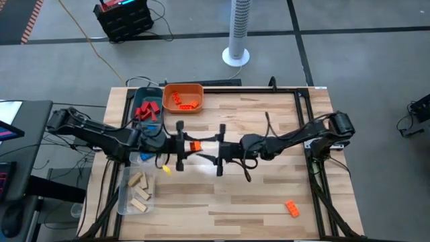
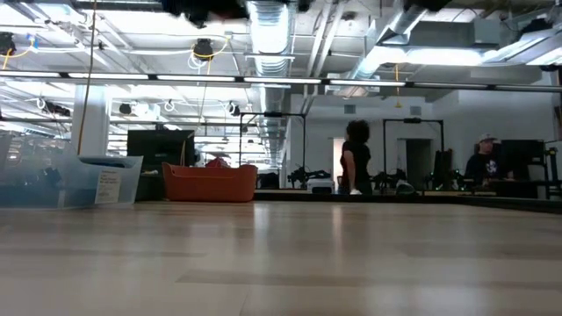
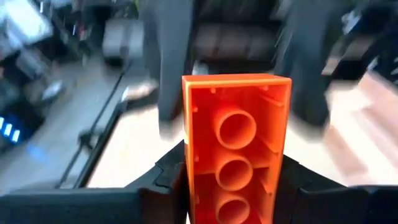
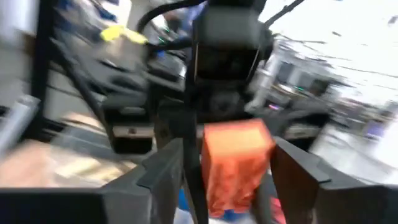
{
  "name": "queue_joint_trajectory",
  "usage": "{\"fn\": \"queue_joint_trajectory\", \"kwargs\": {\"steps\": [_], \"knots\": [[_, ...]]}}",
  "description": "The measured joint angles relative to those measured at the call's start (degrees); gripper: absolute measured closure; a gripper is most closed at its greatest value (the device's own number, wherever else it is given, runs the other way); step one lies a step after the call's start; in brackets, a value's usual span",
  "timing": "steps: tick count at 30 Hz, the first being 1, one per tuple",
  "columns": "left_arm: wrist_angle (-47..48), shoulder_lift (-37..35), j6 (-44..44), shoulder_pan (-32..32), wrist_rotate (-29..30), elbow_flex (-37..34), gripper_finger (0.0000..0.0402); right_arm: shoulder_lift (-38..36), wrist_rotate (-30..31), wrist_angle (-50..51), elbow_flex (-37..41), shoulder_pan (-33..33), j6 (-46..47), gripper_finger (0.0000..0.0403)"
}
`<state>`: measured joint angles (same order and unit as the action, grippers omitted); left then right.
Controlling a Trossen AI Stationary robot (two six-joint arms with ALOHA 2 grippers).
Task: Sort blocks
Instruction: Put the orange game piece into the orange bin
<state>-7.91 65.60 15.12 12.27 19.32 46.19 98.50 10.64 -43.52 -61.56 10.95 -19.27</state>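
An orange block (image 1: 195, 146) hangs above the middle of the table, between my two grippers, which meet there tip to tip. My left gripper (image 3: 233, 177) reaches in from the table's left and is shut on the block (image 3: 236, 137), whose hollow underside faces its wrist camera. My right gripper (image 4: 231, 171) reaches in level from the table's right. It is open, with its fingers (image 4: 163, 171) standing on either side of the same block (image 4: 237, 163). My left gripper shows at the top edge of the low view. My left gripper pinches the orange block's two long sides (image 3: 191, 180) between its two fingers (image 3: 165, 177), at the end nearer the wrist. The fingers come in about level from the table's left and lie along the block. The block sticks out past them, lifted clear of the table.
At the back left stand an orange tray (image 1: 195, 89) with orange blocks and a teal tray (image 1: 141, 101) with red ones. A clear tray (image 1: 124, 195) with wooden blocks sits at the near left. One orange block (image 1: 291, 208) lies near the front right. People stand in the room beyond.
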Motion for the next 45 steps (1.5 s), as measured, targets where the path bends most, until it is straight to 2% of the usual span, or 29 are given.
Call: {"fn": "queue_joint_trajectory", "kwargs": {"steps": [5,8,11,16,21,26,30,35,40,45], "knots": [[12.8,-2.0,-4.7,-5.3,0.3,0.0,0.0274,-7.6,15.7,15.0,-0.1,2.5,-2.2,0.0161],[19.2,-2.2,-7.0,-10.9,0.3,0.0,0.0274,-10.9,22.1,26.2,-0.1,3.4,4.0,0.0161],[22.4,-1.7,-8.1,-18.2,0.3,0.0,0.0274,-12.3,23.8,37.1,-0.1,3.2,14.2,0.0164],[22.2,2.3,-8.8,-31.4,-0.5,0.0,0.0274,-7.5,23.8,48.0,0.0,3.3,27.1,0.0172],[22.9,9.5,-8.7,-42.5,-3.2,3.1,0.0274,0.6,23.8,45.3,0.0,4.7,29.7,0.0177],[27.2,19.7,-6.5,-49.2,-4.1,9.9,0.0272,4.6,23.8,42.8,0.0,5.1,29.4,0.0183],[31.7,27.1,-5.8,-51.9,-4.5,15.7,0.0249,3.7,23.8,45.9,0.0,5.3,30.6,0.0188],[35.4,32.8,-3.6,-53.2,-5.5,20.3,0.0219,-2.6,22.7,57.8,-0.1,7.2,39.1,0.0191],[38.7,32.5,-1.8,-53.0,-5.8,22.5,0.0195,-8.7,14.8,73.6,-0.1,9.8,54.1,0.0187],[41.4,27.5,-1.2,-50.2,-7.2,23.8,0.0189,-11.3,3.1,87.6,-0.1,13.7,74.3,0.0185]]}}
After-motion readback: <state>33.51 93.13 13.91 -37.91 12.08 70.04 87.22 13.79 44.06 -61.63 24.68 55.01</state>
